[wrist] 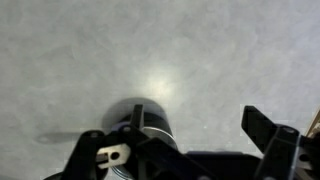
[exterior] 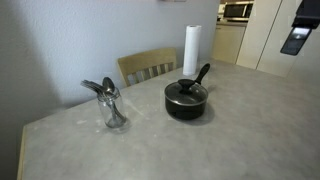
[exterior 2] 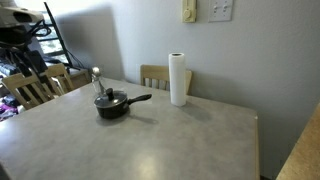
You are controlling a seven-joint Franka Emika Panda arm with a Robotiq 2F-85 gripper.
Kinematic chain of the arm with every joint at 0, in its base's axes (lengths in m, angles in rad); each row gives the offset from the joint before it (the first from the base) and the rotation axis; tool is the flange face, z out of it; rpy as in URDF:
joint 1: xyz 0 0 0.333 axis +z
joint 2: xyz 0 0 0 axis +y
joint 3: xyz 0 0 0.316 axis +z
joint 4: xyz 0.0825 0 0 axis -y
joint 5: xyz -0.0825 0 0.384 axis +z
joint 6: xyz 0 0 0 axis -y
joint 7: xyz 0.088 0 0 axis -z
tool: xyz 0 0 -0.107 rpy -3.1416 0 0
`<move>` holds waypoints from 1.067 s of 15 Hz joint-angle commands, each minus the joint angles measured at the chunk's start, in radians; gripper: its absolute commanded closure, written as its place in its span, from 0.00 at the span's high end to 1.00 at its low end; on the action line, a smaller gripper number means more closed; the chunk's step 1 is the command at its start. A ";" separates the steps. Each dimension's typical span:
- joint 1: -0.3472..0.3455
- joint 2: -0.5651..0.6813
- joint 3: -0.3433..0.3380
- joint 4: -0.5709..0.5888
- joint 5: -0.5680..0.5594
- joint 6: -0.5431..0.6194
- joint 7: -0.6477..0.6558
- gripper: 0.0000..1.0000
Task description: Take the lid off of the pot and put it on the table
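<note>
A small black pot (exterior: 187,104) stands on the grey table (exterior: 250,130) with its lid (exterior: 186,93) on; the lid has a dark knob. The pot's black handle (exterior: 203,72) points toward the back. The pot also shows in an exterior view (exterior 2: 112,104), with the lid on. My gripper (exterior: 297,38) hangs high at the right edge, far from the pot and well above the table. In the wrist view my gripper (wrist: 198,122) is open and empty over bare table. A dark round shape behind one finger is unclear.
A white paper towel roll (exterior: 192,48) stands upright behind the pot and also shows in an exterior view (exterior 2: 178,78). A glass jar with metal spoons (exterior: 112,106) stands beside the pot. A wooden chair (exterior: 148,66) stands at the table's far edge.
</note>
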 commanded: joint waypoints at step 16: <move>-0.039 0.458 0.006 0.404 -0.103 -0.004 -0.135 1.00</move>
